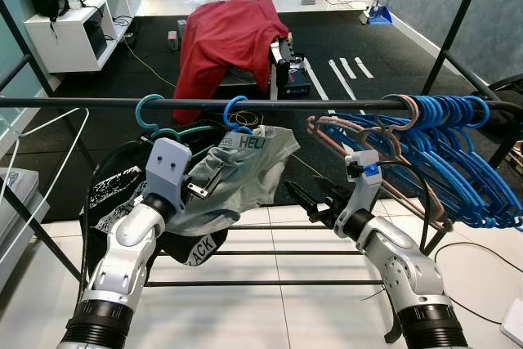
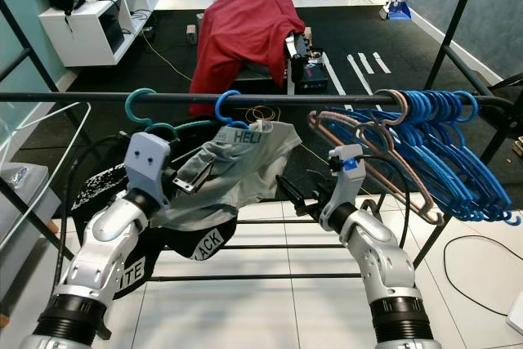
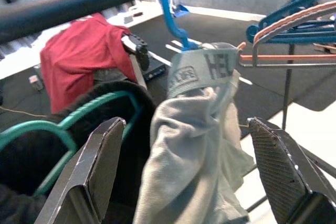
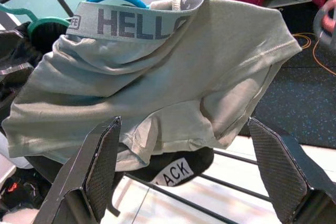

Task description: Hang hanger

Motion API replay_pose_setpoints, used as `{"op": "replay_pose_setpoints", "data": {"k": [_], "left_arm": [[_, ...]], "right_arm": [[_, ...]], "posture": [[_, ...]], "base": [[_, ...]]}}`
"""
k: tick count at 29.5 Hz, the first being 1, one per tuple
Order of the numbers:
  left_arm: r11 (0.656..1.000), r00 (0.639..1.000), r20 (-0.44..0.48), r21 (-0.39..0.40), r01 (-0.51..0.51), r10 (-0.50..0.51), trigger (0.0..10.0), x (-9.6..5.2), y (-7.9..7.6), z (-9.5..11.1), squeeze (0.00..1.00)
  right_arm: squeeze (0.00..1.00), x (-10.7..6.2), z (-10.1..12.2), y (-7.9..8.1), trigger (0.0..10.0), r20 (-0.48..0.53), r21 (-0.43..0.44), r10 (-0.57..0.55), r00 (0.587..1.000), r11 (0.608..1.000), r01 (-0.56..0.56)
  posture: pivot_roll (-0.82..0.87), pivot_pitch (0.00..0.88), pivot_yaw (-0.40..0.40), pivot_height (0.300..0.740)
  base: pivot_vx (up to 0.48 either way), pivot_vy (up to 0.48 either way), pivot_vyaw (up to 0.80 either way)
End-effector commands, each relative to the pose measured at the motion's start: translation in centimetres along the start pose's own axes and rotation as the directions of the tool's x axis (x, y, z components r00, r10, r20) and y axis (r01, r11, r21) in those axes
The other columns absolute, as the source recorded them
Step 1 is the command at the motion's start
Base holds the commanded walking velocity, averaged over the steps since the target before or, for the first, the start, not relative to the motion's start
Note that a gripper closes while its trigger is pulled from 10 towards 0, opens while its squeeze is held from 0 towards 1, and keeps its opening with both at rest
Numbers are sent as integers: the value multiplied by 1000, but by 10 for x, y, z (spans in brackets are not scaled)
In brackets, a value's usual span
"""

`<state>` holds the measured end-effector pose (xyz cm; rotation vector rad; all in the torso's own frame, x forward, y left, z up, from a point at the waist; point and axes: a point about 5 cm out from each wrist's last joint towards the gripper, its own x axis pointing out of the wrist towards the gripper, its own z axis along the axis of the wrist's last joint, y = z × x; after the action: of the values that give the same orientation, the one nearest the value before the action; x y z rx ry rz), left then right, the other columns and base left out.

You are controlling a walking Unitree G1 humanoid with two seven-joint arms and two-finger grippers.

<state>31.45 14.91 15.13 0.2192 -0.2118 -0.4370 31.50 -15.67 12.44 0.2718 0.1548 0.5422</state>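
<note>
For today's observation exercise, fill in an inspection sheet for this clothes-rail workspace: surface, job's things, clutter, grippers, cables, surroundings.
Surface: black metal clothes rail, white tiled floor.
Job's things: blue plastic hanger hooked on the rail, carrying grey underwear; teal hanger with black garment.
Clutter: bunch of blue hangers at right.
Grippers: left gripper open beside the underwear; right gripper open facing it.
Cables: yellow cable on dark mat.
Surroundings: red cloth, white shelf.

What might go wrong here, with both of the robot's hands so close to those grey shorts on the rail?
The grey shorts hang bunched and lopsided on the blue hanger, so a nudge from the open left gripper could pull them off. The open right gripper sits near the pink hangers and might snag one, perhaps dragging it along the rail.
</note>
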Motion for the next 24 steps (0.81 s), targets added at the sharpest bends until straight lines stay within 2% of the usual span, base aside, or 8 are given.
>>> {"op": "replay_pose_setpoints", "data": {"k": [1,16,20,24], "left_arm": [[999,997,-71,21,30,-28,10000,-2,0,-10,0],[996,983,-182,92,2,14,10000,3,0,-24,0],[993,955,-292,86,76,-48,10000,5,-5,-36,0],[993,952,-302,86,86,-56,10000,6,-6,-38,0]], "right_arm": [[0,0,-1,2,10000,-7,1,3,1000,1000,-3],[0,0,-1,2,10000,-1,3,-3,1000,1000,3],[0,1,-1,3,10000,0,5,-5,1000,1000,5],[0,1,-1,3,10000,0,5,-5,1000,1000,5]], "posture": [[-147,58,11,740],[-145,57,14,740],[-144,56,16,740],[-145,57,17,740]], "base": [[0,0,0],[0,0,0],[0,0,0],[0,0,0]]}}
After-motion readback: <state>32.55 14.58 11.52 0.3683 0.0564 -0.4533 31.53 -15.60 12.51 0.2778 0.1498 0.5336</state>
